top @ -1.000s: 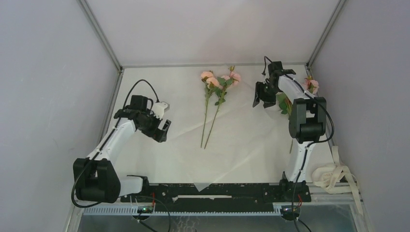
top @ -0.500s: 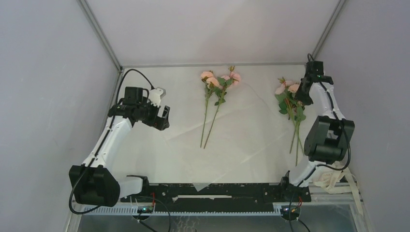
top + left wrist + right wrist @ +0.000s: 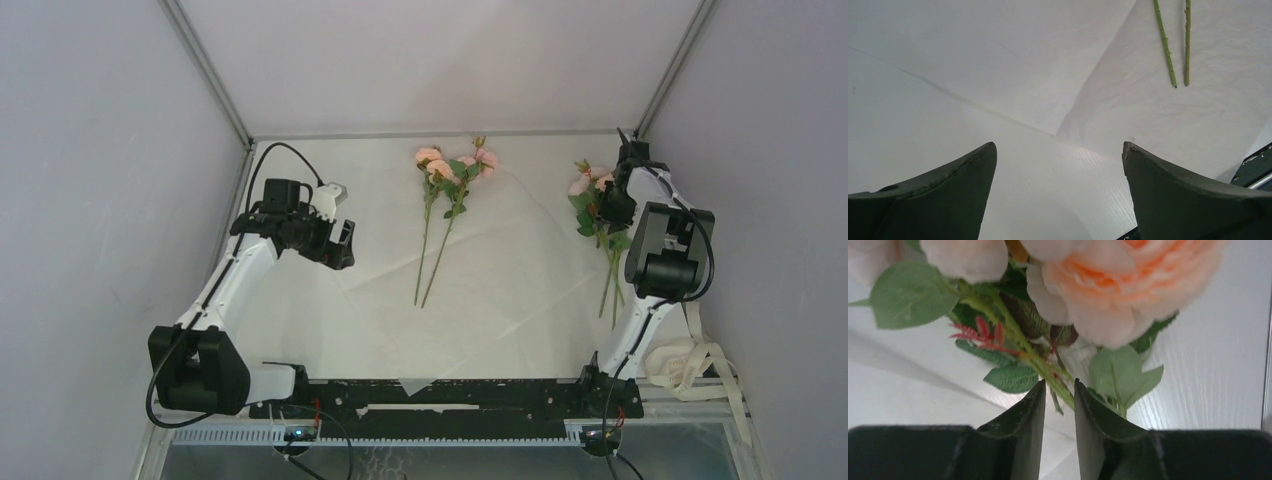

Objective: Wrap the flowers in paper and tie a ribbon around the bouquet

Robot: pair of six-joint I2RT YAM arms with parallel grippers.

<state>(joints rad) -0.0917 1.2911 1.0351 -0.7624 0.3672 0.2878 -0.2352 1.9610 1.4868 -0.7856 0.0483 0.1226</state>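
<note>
Along the right edge of the counter (image 3: 290, 310), close to the far right corner: one bunch of the flowers (image 3: 590, 195), pale pink heads toward the far edge, stems trailing toward the near edge, partly covered by the right arm (image 3: 660, 250). From above, right jaws lost among leaves and black arm parts.

Closer, from the right wrist: right jaws drawn nearly together, only a narrow slit left, one of the green stems (image 3: 1048, 372) slanting into that slit just below the blooms. Cannot tell whether pinched or merely enclosed. Above the tips, blurred and cut off by the top of the view: a large peach-pink rose (image 3: 1128, 285), a paler one beside it, green leaves, a sprig of small red leaves (image 3: 980, 335).

Toward the middle of the far edge: two more long-stemmed flowers, lying on the paper (image 3: 500, 300), well apart from both arms.

Across most of the counter: that paper, creased, translucent, its left border hard to separate from the white surface beneath.

Over the left part of the counter, above a corner of the paper: left jaws spread fully wide, nothing between them. At the top right of the left wrist view, only the cut ends of two stems.

At the near right corner, beside the base of the right arm: the ribbon (image 3: 688, 362), cream loops in a loose heap, partly hidden behind the arm. Cannot tell whether on the counter or just off its edge.
</note>
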